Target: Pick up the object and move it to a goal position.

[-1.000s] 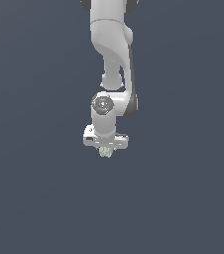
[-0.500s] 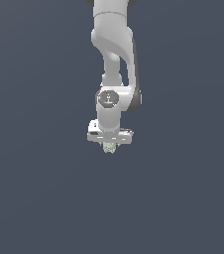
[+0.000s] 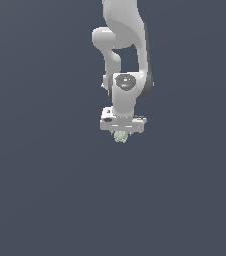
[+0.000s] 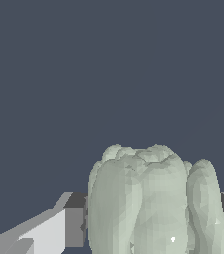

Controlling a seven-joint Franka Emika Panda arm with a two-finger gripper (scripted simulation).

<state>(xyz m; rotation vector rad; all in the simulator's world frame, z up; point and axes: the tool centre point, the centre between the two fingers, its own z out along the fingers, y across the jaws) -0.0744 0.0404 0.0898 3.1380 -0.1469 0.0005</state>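
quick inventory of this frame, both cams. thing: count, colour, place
object: 1, pale green-white, lumpy with vertical ridges; between the gripper's fingers, poking out just below the gripper body in the exterior view; fills the foreground of the wrist view.
surface: 1, flat dark slate grey, fills the background in both views; no goal marker visible.
arm: 1, white, enters from the top of the exterior view, pointing down.
gripper: 1, white-grey with dark finger parts, at the arm's lower end near the centre of the exterior view, shut on the object.
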